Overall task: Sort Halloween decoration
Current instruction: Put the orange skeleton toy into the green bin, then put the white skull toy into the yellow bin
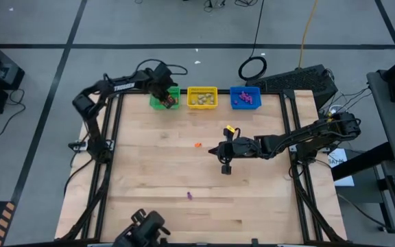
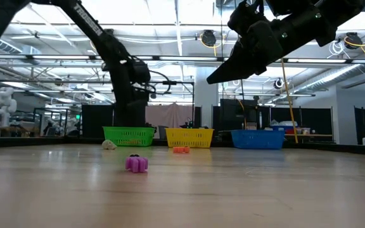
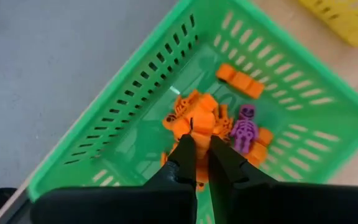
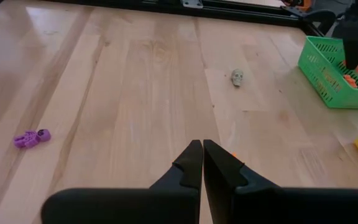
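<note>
L gripper [image 1: 164, 96] over green basket [image 1: 158, 103] at table's [image 1: 149, 178] far edge; yellow basket [image 1: 201, 90] & blue basket [image 1: 245, 90] beside it in a row. R gripper [image 1: 214, 150] mid-table, near orange trinket [image 1: 197, 145]. Purple trinket [image 1: 189, 195] lies apart, nearer front edge.

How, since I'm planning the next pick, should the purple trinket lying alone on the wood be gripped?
Probably across its narrow middle, from straight above: the purple trinket lies flat and long on the table, with nothing close beside it.
</note>
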Controlling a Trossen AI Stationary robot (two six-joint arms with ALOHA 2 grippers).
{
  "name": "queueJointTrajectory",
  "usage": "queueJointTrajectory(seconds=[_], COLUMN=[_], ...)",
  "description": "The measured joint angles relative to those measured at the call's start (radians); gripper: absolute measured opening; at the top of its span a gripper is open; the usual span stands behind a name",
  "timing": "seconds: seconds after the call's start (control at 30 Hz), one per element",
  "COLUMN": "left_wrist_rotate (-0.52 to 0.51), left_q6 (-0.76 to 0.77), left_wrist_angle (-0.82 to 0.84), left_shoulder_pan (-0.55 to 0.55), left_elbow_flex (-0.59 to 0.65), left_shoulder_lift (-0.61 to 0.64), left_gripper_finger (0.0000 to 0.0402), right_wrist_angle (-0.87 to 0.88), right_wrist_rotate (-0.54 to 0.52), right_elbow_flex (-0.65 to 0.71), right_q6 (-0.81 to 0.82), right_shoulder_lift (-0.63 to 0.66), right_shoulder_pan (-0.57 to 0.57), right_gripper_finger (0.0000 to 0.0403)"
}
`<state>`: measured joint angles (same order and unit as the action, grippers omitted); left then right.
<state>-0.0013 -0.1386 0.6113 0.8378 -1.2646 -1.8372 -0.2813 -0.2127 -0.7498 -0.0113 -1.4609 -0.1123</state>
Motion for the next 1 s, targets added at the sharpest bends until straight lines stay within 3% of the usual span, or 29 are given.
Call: queueJointTrajectory(seconds=[0.23,0.53,0.63,0.77,0.87,1.0], left_wrist_rotate=[-0.024,-0.031,-0.033,-0.033,-0.017,0.001], left_q6=[-0.027,-0.084,-0.09,-0.106,-0.104,-0.079], left_wrist_angle=[-0.004,0.039,0.041,-0.017,-0.108,-0.263], left_shoulder_pan=[0.006,-0.005,-0.01,-0.038,-0.069,-0.128], left_elbow_flex=[-0.005,-0.006,-0.006,0.03,0.106,0.263], left_shoulder_lift=[-0.049,-0.021,0.003,0.062,0.132,0.257], left_gripper_finger=[0.0022,0.0106,0.0095,0.0044,0.0008,0.0007], right_wrist_angle=[0.0,-0.006,-0.006,-0.006,-0.006,-0.005], right_wrist_rotate=[0.0,0.0,0.0,0.0,0.0,0.0], right_elbow_flex=[0.0,0.0,0.0,0.0,0.0,0.0], right_q6=[0.002,-0.002,-0.009,-0.011,-0.014,-0.051], right_shoulder_lift=[0.0,0.0,0.0,0.0,0.0,0.0], right_shoulder_pan=[0.0,0.0,0.001,0.001,0.001,0.002], right_gripper_finger=[0.0,0.0,0.0,0.0,0.0,0.0])
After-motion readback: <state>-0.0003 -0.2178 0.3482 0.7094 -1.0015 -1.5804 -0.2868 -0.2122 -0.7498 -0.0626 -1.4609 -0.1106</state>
